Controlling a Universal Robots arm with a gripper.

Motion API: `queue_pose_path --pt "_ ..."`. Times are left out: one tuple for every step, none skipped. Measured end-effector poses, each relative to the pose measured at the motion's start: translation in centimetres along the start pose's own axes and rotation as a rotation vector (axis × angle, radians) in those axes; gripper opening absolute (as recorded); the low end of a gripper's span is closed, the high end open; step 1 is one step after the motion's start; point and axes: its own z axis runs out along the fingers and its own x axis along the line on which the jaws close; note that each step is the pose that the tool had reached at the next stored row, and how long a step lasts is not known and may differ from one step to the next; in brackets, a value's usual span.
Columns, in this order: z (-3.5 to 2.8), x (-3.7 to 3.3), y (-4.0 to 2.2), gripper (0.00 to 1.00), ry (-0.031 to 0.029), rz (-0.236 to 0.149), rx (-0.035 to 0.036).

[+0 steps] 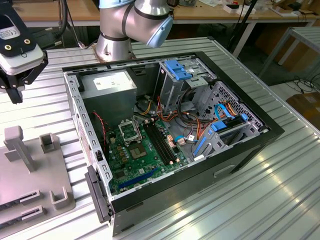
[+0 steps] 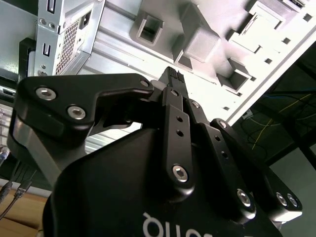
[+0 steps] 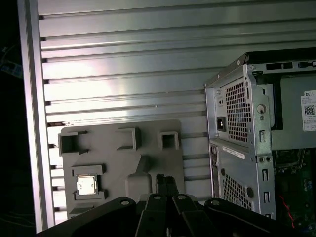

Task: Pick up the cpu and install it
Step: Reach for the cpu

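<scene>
The grey holder plate [image 1: 12, 187] runs off the exterior view's left edge. Above it hangs the gripper [image 1: 16, 95], also partly cut off, its fingers together on nothing. One cpu [image 3: 86, 185] lies in a recess of that plate, apart from the gripper. One open computer case [image 1: 170, 135] stands beside the plate, on the exterior view's right.

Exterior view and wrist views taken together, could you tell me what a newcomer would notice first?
The open computer case with its green motherboard dominates the exterior view's middle. The pincer hangs shut at the exterior view's left, above a grey holder plate where the cpu sits in its pocket.
</scene>
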Motion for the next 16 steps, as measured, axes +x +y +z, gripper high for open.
queue_pose_path --pt "0.0 0.0 0.0 0.11 0.0 0.0 -0.0001" --pt "0.0 0.0 0.0 0.11 0.0 0.0 -0.0001" --pt "0.0 0.0 0.0 0.11 0.0 0.0 -0.0001" --pt "0.0 0.01 0.0 0.11 0.0 0.0 -0.0001" --pt "0.0 0.04 -0.01 0.11 0.0 0.0 0.0" --pt "0.0 0.08 0.0 0.11 -0.0001 0.0 -0.0001" --pt "0.0 0.13 -0.01 0.11 -0.0001 0.0 -0.0002" --pt "0.01 0.2 -0.02 0.11 -0.0001 0.0 0.0" --pt "0.01 0.27 -0.02 0.11 -0.0001 0.0 0.0" --pt "0.01 0.45 -0.04 0.11 0.0 0.0 0.0" --pt "0.01 0.65 -0.05 0.11 0.0 0.0 -0.0001" --pt "0.01 0.81 -0.06 0.11 0.0 0.0 -0.0001" --pt "0.01 0.98 -0.08 0.11 -0.0001 0.0 -0.0001" --pt "0.01 1.13 -0.1 0.11 0.0 0.0 -0.0001" --pt "0.01 1.3 -0.17 0.11 0.0 0.0 -0.0001" --pt "0.01 1.43 -0.27 0.11 0.0 0.0 -0.0001"
